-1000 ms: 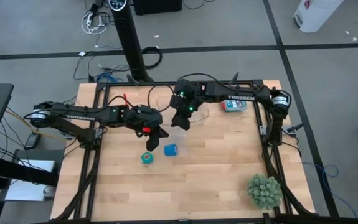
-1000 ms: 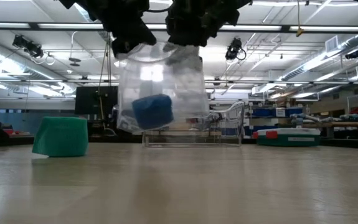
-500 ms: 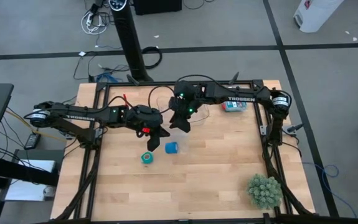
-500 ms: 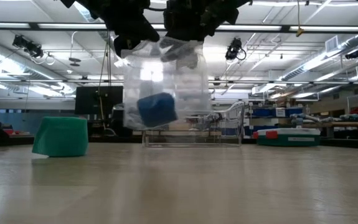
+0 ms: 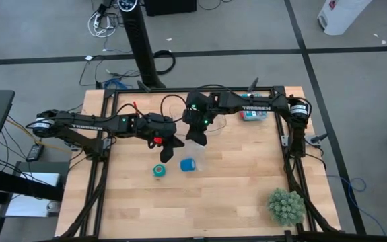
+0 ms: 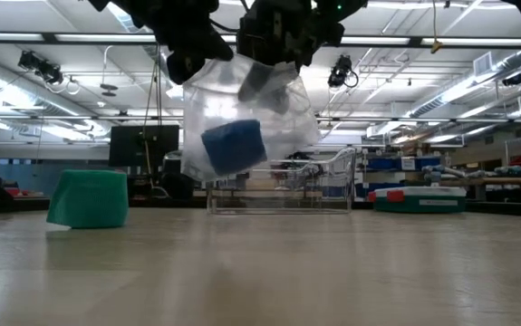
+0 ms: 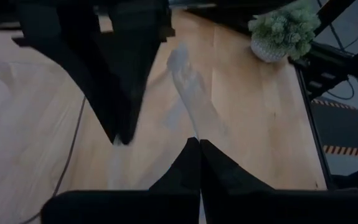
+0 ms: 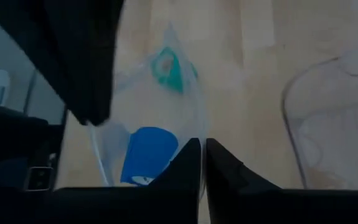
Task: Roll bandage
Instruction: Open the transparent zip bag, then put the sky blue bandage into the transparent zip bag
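From above you see the bandage (image 5: 159, 171), a small teal coil, lying on the worktop (image 5: 233, 195) just beside the left gripper (image 5: 167, 152). The low view adds that both grippers, left and right (image 6: 278, 50), have their jaws pinched on a clear bag (image 6: 242, 127) holding a blue roll (image 6: 233, 147), lifted off the worktop.

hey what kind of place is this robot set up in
Most likely a robotics lab or workshop: a wooden table in a metal frame on a bare floor with loose cables, under exposed ceiling pipes, with stocked shelves behind.
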Motion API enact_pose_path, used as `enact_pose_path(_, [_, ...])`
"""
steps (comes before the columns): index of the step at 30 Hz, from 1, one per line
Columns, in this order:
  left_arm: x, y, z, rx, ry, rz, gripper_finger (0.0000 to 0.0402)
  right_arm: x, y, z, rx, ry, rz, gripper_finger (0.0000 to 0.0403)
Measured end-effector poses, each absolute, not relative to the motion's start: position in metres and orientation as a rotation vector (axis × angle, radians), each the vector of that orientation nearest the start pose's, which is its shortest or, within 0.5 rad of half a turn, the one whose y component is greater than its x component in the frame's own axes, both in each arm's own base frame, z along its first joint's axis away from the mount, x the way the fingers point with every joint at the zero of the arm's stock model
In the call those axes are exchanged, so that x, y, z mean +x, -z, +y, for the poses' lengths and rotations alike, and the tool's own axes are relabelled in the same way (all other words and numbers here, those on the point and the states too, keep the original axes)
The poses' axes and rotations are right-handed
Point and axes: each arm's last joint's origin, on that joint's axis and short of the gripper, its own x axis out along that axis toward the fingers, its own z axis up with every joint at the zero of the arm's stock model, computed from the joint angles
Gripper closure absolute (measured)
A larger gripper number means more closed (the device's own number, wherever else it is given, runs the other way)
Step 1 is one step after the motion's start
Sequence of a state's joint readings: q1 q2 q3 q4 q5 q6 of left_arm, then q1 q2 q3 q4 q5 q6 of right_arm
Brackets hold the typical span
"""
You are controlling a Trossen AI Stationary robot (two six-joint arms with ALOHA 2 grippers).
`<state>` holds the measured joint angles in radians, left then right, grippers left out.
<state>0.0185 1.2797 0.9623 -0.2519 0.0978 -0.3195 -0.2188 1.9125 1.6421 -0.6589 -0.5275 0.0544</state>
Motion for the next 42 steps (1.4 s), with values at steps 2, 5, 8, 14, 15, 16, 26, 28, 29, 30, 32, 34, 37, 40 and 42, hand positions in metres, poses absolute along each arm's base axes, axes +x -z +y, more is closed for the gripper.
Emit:
enact_pose_path(2, [0.276,-0.284,0.002,-0.344,-0.017,0.593,0.0401,0.408,-0.269,-0.079,0.381,-0.234,0.89,0.0397])
enact_pose_path(5, [0.276,-0.282,0.002,-0.346,-0.017,0.607,0.0401,0.406,-0.271,-0.089,0.393,-0.197,0.889,0.0401])
enact_pose_path(8, [0.276,-0.283,0.002,-0.355,-0.01,0.606,0.04,0.405,-0.277,-0.097,0.386,-0.169,0.877,0.0402])
enact_pose_path(14, [0.275,-0.28,0.001,-0.366,0.033,0.633,0.04,0.403,-0.292,-0.1,0.316,-0.192,0.845,0.0403])
enact_pose_path(15, [0.276,-0.279,0.001,-0.369,0.034,0.643,0.04,0.403,-0.291,-0.1,0.316,-0.202,0.845,0.0403])
enact_pose_path(16, [0.276,-0.278,0.0,-0.377,0.031,0.649,0.04,0.403,-0.291,-0.1,0.315,-0.208,0.844,0.0403])
enact_pose_path(26, [0.275,-0.276,-0.001,-0.498,0.022,0.683,0.0363,0.403,-0.288,-0.084,0.226,-0.287,0.878,0.0403])
enact_pose_path(28, [0.275,-0.276,-0.001,-0.531,-0.005,0.68,0.0336,0.404,-0.288,-0.082,0.22,-0.295,0.879,0.0403])
enact_pose_path(29, [0.275,-0.277,-0.001,-0.554,-0.013,0.678,0.0323,0.404,-0.288,-0.081,0.217,-0.293,0.881,0.0403])
enact_pose_path(30, [0.275,-0.277,-0.001,-0.574,-0.018,0.676,0.031,0.404,-0.288,-0.08,0.214,-0.291,0.882,0.0403])
enact_pose_path(32, [0.276,-0.278,-0.001,-0.605,-0.007,0.669,0.0288,0.405,-0.288,-0.078,0.21,-0.289,0.885,0.0403])
enact_pose_path(34, [0.276,-0.279,-0.002,-0.634,0.018,0.665,0.0273,0.405,-0.288,-0.076,0.208,-0.292,0.886,0.0403])
enact_pose_path(37, [0.277,-0.28,-0.004,-0.691,0.043,0.668,0.0263,0.405,-0.291,-0.073,0.201,-0.281,0.902,0.0403])
enact_pose_path(40, [0.275,-0.283,-0.004,-0.74,0.058,0.668,0.0262,0.404,-0.302,-0.07,0.157,-0.306,0.896,0.0403])
enact_pose_path(42, [0.274,-0.284,-0.005,-0.765,0.072,0.671,0.0262,0.403,-0.307,-0.07,0.144,-0.288,0.908,0.0403])
